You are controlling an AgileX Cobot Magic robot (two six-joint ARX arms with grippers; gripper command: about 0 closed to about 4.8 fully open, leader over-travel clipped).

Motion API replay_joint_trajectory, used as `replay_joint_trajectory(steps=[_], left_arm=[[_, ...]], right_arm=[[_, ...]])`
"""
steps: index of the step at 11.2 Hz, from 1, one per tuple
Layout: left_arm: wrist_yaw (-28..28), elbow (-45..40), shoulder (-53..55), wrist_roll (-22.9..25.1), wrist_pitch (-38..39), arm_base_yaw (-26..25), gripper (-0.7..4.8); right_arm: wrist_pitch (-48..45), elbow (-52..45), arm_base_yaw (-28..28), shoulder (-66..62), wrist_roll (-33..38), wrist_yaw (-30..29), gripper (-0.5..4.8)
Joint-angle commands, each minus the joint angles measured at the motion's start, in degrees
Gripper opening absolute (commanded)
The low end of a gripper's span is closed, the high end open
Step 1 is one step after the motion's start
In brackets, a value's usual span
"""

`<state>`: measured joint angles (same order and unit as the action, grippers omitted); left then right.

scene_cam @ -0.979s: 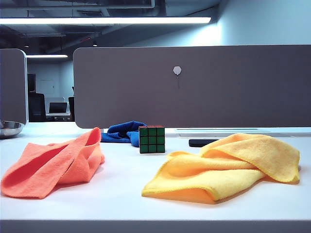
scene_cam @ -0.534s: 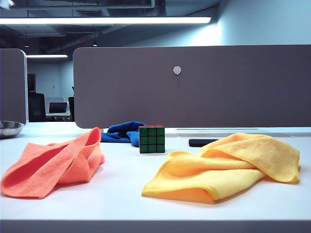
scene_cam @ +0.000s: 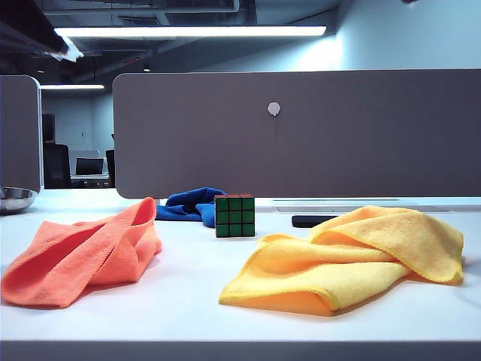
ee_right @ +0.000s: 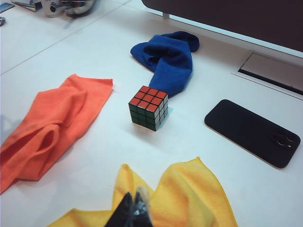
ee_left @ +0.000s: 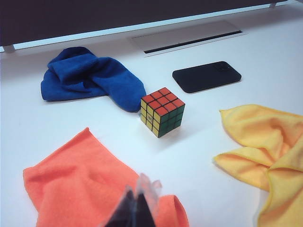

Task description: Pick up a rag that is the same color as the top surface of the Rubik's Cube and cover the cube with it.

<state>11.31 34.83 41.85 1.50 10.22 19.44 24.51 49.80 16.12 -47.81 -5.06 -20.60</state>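
Three cloths: rag (scene_cam: 79,256), blue cloth (scene_cam: 189,204), yellow cloth (scene_cam: 353,259), left to right on the desk (scene_cam: 188,301).
Left gripper (ee_left: 135,208): fingers pressed together, hanging above the rag's near edge, nothing held.
Rag: crumpled, under and ahead of the left fingers.
Cube (ee_left: 162,111): red top, upright, beyond both fingers, just beside the blue cloth, apart from the rag.
Phone (ee_right: 252,132): flat, past the cube.
Right gripper (ee_right: 133,210): fingers pressed together, empty, above the yellow cloth.
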Motion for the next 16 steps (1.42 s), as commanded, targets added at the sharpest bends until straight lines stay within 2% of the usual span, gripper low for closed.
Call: replay_joint_trajectory(steps=[1, 3, 4, 7, 9, 10, 12, 13, 16], left_arm=[[-2.69, 0.24, 1.31, 0.00, -2.23, 0.09, -0.05], [-7.34, 0.22, 2.69, 0.00, -2.40, 0.09, -0.05], [-7.58, 0.22, 3.87, 0.00, -2.67, 0.09, -0.05], [-7.65, 0.22, 12.48, 0.04, -3.78, 0.09, -0.03], [-7.72, 0.22, 18.99, 0.02, -3.52, 0.09, 0.81], [-12.07, 0.22, 24.44, 0.02, -4.02, 0.09, 3.23], [-14.10, 0.22, 27.78, 0.02, -5.22, 0.07, 3.86], [-12.48, 0.22, 29.64, 0.00, -7.17, 0.09, 4.09], [-4.72, 0.24, 29.64, -1.64, -9.94, 0.09, 4.09]], right_arm=[[-1.86, 0.22, 0.07, -3.15, 0.57, -0.13, -0.01], [-4.66, 0.22, 0.09, -3.58, 0.57, -5.51, -0.01], [-5.55, 0.22, 0.11, -3.67, 0.55, -6.84, -0.01], [-5.88, 0.22, 1.09, -4.11, 0.55, -6.73, -0.01], [-5.27, 0.22, 1.09, -4.11, 0.55, -6.73, -0.01], [-4.57, 0.22, 1.09, -4.11, 0.55, -6.73, -0.01], [-4.59, 0.22, 1.09, -4.11, 0.55, -6.73, -0.01], [-4.59, 0.22, 1.09, -4.11, 0.55, -6.73, -0.01], [-4.59, 0.20, 1.09, -4.17, 0.52, -6.51, -0.01]])
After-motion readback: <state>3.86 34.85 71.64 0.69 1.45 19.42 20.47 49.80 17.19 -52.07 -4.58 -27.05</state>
